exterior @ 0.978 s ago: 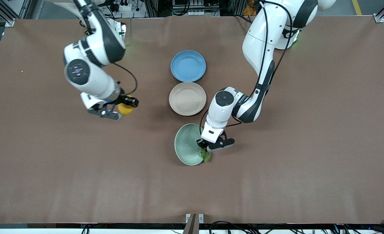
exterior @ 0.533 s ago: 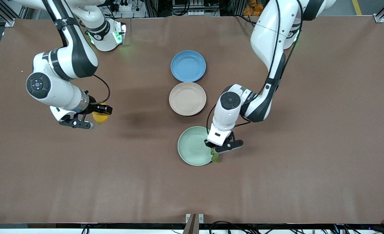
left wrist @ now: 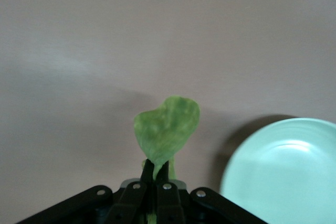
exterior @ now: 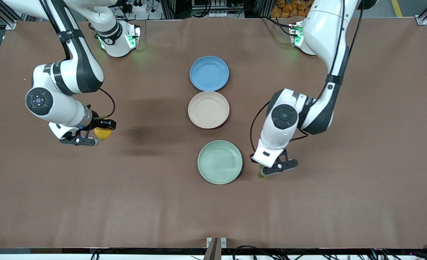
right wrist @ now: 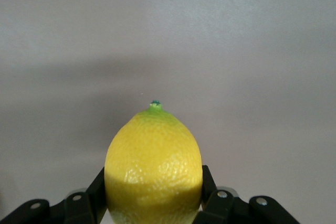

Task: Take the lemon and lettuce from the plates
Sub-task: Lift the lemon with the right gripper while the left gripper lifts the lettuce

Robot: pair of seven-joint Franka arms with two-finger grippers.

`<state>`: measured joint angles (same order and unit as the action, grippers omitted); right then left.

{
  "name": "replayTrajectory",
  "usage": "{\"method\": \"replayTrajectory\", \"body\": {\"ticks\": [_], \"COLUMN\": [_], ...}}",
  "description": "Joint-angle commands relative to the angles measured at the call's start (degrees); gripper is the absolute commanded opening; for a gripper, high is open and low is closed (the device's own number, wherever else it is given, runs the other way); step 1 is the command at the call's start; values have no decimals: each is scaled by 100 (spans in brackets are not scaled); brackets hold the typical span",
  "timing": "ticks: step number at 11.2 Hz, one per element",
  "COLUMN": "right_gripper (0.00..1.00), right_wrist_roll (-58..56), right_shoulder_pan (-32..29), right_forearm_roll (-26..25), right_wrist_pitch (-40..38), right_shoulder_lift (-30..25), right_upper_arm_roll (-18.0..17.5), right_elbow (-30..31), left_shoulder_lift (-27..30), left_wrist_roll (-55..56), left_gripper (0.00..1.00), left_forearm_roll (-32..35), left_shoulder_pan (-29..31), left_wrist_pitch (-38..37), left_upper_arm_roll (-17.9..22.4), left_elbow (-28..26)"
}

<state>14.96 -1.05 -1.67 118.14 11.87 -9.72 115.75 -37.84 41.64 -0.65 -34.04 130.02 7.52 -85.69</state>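
My right gripper (exterior: 98,134) is shut on the yellow lemon (exterior: 102,133) over bare table toward the right arm's end; the lemon fills the right wrist view (right wrist: 153,166) between the black fingers. My left gripper (exterior: 267,172) is shut on the green lettuce leaf (exterior: 261,174), held over the table just beside the mint green plate (exterior: 219,162). In the left wrist view the leaf (left wrist: 167,127) hangs from the closed fingers, with the mint plate (left wrist: 286,171) at the edge. The beige-pink plate (exterior: 208,109) lies bare, farther from the front camera than the mint one.
A blue plate (exterior: 209,73) lies in line with the other two plates, farthest from the front camera. The brown table cover (exterior: 343,180) stretches wide toward both ends.
My left gripper has carried the lettuce off the mint plate's rim toward the left arm's end. My right gripper has moved the lemon farther toward the right arm's end.
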Motion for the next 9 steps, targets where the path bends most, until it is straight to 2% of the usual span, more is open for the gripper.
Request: {"method": "replayTrajectory", "body": {"ticks": [1,3,6,7,8,9], "right_gripper": [0,0,0,0,0,0], "right_wrist_roll": [-72,-72,-72,-72,-72,-72], "right_shoulder_pan": [-246,-299,-290,-290,-290,-290], "right_forearm_roll": [-316,-334,-360,-499,-570,-580], "right_wrist_pitch": [419,673,1481,1692,1773,1800], "right_shoulder_lift": [166,455,921,1027,1080,1124], "right_upper_arm_roll": [-56,-56,75,145,215,233], "right_elbow": [210,219,421,483,501,501], "left_shoulder_lift": [137,145,259,294,373,443], "left_wrist_roll": [-1067,-1744,-2694,-2879,-3160,-3171], "left_gripper": [0,0,0,45,99,100], "left_forearm_roll": [47,39,-110,-224,-260,-287], "left_shoulder_pan": [519,871,1364,1504,1601,1602], "left_wrist_pitch": [-485,-888,-1478,-1619,-1672,-1742], "left_upper_arm_roll": [-67,-67,-75,-67,-93,-102], "left_elbow": [-193,-211,-220,-194,-194,-194]}}
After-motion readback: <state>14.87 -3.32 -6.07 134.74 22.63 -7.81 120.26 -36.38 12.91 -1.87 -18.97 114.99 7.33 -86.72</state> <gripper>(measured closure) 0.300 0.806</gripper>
